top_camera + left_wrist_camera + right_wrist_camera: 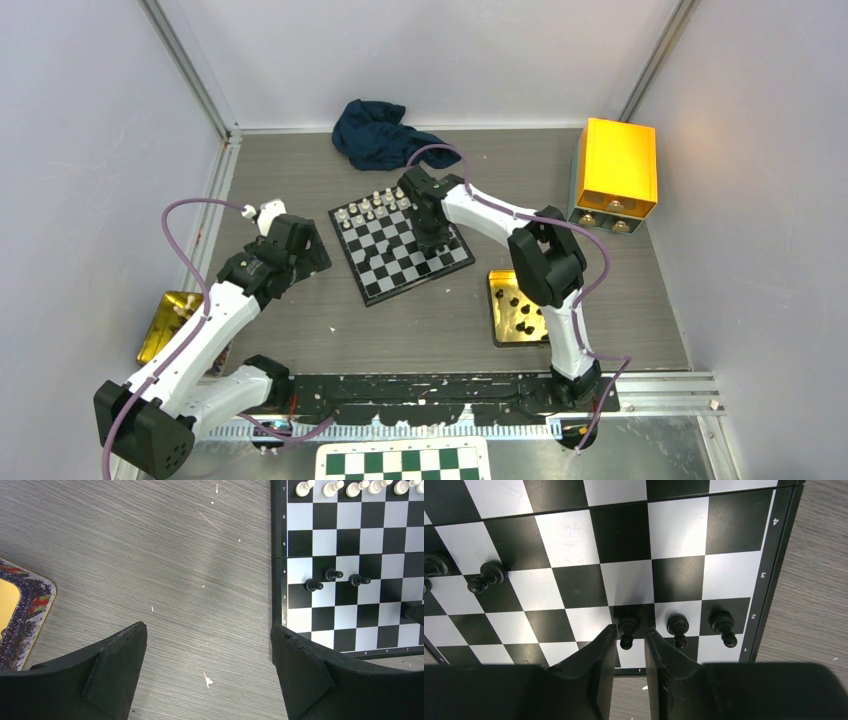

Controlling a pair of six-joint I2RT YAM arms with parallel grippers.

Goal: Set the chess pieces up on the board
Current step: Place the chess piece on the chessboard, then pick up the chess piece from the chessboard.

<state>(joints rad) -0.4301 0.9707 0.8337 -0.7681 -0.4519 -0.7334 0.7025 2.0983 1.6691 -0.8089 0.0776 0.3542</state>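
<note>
The left arm and right arm have white shells, bulky black joints and a purple cable each. Left gripper and right gripper carry matte black wedge fingers.

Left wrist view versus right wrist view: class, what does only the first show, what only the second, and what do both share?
Only the left wrist view: a row of white pieces at the top of the picture, and a patterned tray on the table. Only the right wrist view: three black pawns lined up by the board's border, the right gripper straddling one. Both: the chessboard and the wood-grain table.
</note>
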